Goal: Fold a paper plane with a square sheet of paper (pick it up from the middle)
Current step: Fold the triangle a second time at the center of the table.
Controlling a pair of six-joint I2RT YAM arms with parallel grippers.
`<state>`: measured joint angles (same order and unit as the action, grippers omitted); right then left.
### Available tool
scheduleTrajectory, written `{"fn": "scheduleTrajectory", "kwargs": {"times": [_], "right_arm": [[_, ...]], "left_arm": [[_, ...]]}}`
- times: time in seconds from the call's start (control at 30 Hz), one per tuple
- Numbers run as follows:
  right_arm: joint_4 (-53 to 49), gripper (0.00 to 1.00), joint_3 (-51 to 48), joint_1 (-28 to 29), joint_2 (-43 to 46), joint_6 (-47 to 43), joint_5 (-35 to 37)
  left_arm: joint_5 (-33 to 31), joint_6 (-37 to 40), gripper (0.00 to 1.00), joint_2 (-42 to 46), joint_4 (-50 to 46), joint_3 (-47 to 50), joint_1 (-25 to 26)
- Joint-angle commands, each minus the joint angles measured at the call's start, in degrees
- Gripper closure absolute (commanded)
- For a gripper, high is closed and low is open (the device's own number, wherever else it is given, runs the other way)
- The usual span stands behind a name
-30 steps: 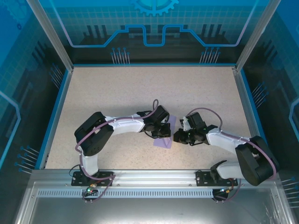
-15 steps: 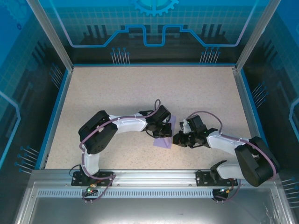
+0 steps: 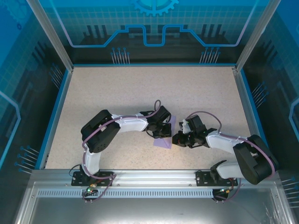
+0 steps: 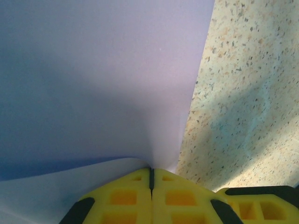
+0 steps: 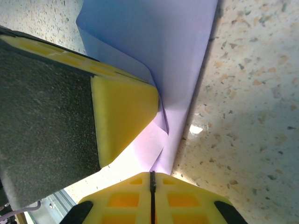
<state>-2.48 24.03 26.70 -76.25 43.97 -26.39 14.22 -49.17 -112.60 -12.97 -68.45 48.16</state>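
Speckled beige tabletop [image 3: 140, 93], bordered by a blue rim and enclosed by blue-lit panels [image 3: 154, 28], carries the lavender sheet of paper [image 3: 162, 142], which lies about midway between the table's left and right edges and nearer its near edge than its far one. In the overhead view the sheet is partly covered by the two wrists that meet over it. The left gripper [image 3: 162, 134] is fully closed, its yellow fingertips [image 4: 135, 186] pressed together along a thin seam, with a curled flap of the paper [image 4: 93, 70] rising from the table into that seam. The right gripper [image 3: 176, 138] is likewise closed, tips together [image 5: 152, 179], and a creased double layer of the paper [image 5: 177, 56] runs into them. Seen from the right wrist, a yellow, black-padded finger of the left gripper [image 5: 121, 112] rests against the fold, just beside the right tips. Both arms reach inward from their bases on the aluminium rail [image 3: 154, 179] at the near edge.
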Motion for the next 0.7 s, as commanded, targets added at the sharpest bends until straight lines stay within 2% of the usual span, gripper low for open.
{"fn": "scheduleTrajectory", "kwargs": {"times": [0.0, 0.67], "right_arm": [[-0.60, 0.92, -0.42, 0.65, -1.23, -0.49, -0.24], [-0.64, 0.93, -0.30, 0.82, -4.83, -2.30, -0.15]], "left_arm": [[-1.11, -1.00, 0.95, -0.78, 0.87, -1.33, -0.44], [-3.23, -2.12, 0.95, -2.19, 1.63, -2.20, -0.87]]}}
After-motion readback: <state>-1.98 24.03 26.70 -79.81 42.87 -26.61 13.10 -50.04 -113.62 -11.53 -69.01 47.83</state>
